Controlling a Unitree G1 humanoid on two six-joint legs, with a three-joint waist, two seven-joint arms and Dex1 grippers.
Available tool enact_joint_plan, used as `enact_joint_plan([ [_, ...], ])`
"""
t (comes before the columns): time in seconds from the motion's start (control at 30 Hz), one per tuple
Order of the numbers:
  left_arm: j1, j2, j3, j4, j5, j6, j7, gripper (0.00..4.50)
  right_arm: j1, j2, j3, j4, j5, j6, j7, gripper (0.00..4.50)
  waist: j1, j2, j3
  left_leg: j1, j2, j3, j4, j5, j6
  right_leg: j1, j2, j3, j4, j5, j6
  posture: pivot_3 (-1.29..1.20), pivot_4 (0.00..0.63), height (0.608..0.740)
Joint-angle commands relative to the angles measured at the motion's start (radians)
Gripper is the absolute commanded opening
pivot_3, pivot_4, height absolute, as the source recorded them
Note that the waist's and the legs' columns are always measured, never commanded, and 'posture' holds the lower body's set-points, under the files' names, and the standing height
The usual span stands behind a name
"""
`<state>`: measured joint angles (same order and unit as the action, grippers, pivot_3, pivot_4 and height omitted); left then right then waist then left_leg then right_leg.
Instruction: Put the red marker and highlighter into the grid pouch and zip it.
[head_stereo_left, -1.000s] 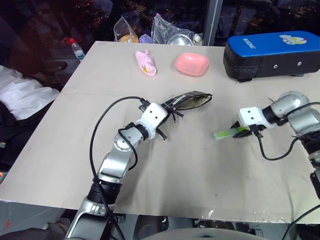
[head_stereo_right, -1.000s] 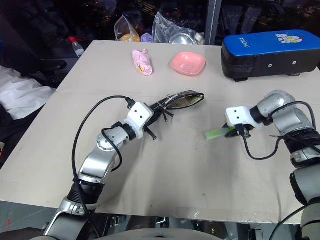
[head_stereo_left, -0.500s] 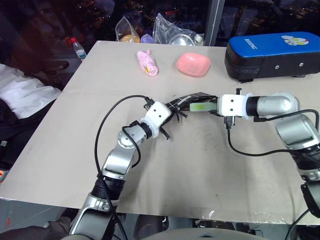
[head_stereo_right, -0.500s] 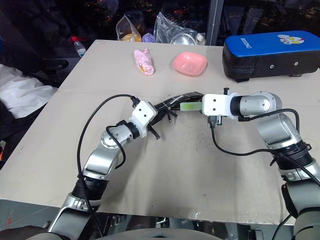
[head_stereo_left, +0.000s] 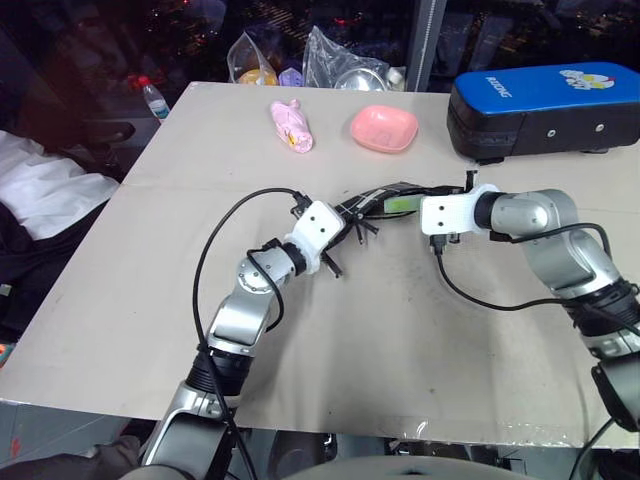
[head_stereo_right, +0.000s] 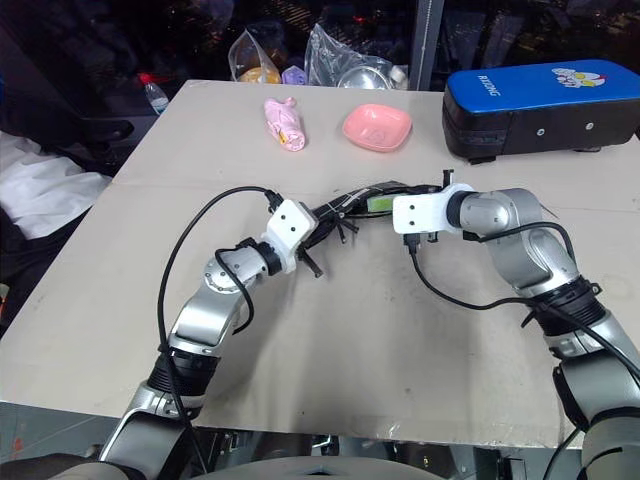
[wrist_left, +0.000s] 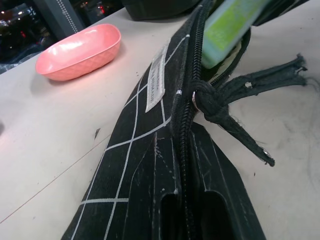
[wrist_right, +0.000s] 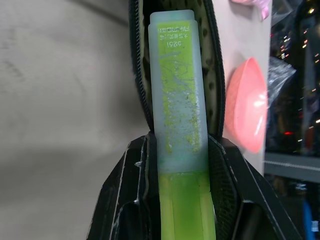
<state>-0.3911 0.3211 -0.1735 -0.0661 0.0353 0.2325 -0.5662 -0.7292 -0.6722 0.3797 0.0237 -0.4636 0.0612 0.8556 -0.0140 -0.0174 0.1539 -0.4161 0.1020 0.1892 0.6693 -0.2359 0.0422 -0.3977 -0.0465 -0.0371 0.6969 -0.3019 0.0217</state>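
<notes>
Holding state: the highlighter (wrist_right: 177, 125) is clamped at its bright green end between the right gripper's (wrist_right: 185, 165) two black fingers (wrist_right: 127, 200), pale barrel leading
Highlighter position: its leading end is seen at the mouth of the grid pouch (wrist_left: 145, 165), between the two zipper edges; how deep it has gone cannot be told
Long axis: the barrel is lined up with the pouch opening and with the line of the gripper, so the opening lies straight ahead of the fingers
Pouch: lying on the table (head_stereo_left: 400, 340) near its middle, mouth gaping toward the right arm, white label visible on the side
Zipper: the black pull (wrist_left: 207, 102) is seen with frayed cords, sitting part way along the track; the pouch is not yet zipped
Left gripper: the left gripper (head_stereo_left: 345, 228) is closed tight on the pouch's end opposite the mouth, steadying it
Nearer arm: the right one, already at the mouth; the left is occupied as a clamp
Red marker: not made out; it may already be inside, which cannot be confirmed
Next move, judged: a push along the barrel's own axis is called for, then release
Risk, judged: the barrel could catch on a zipper edge if tilted off axis
Surroundings: a pink dish (head_stereo_left: 384, 128) and a blue-and-black case (head_stereo_left: 545, 105) stand well apart, at the far edge
</notes>
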Motion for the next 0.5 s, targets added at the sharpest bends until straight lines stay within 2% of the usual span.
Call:
enact_joint_plan([
  [0.03,-0.023,-0.007,-0.016,-0.029,-0.006,-0.017,-0.006,0.0,-0.045,0.026,0.014,-0.002,-0.031,-0.048,-0.03,0.72,0.0,0.0,0.0,0.0,0.0,0.0,0.0,0.0,0.0,0.0,0.0,0.0,0.0,0.0,0.0,0.0,0.15,0.725],
  [0.5,-0.002,0.014,-0.042,-0.067,-0.027,-0.014,-0.068,0.0,-0.103,0.102,0.083,0.115,-0.088,-0.3,-0.083,0.72,-0.002,0.0,0.0,0.0,0.0,0.0,0.0,0.0,0.0,0.0,0.0,0.0,0.0,0.0,0.0,0.0,0.15,0.725],
])
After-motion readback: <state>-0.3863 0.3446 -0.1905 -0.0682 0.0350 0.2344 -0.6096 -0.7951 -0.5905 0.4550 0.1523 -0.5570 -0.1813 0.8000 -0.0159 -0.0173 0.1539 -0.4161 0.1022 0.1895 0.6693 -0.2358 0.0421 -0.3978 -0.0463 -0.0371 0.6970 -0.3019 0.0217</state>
